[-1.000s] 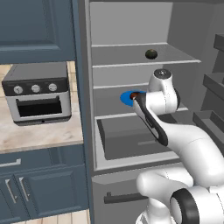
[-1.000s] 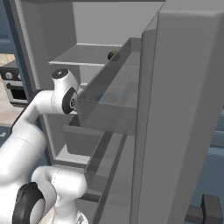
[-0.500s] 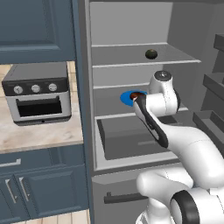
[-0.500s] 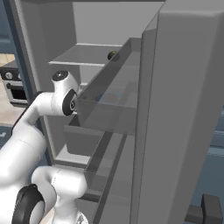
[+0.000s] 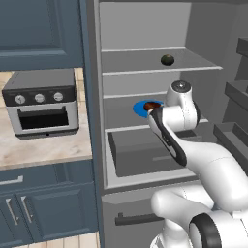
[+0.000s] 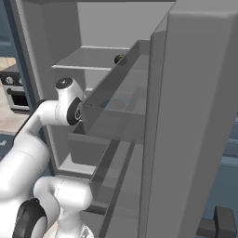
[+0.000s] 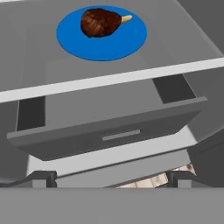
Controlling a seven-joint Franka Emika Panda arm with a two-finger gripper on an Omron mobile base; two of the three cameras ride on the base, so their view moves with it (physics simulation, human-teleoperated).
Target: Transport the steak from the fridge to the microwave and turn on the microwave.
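Open and empty, the hand hovered at lower frame; at upper centre one reddish-brown steak lay on one round blue plate, above one grey drawer.

Shelf front edge crosses mid-frame in hand view; open space above it up to the blue plate at top centre. Below the edge, the grey drawer juts forward, blocking lower access.
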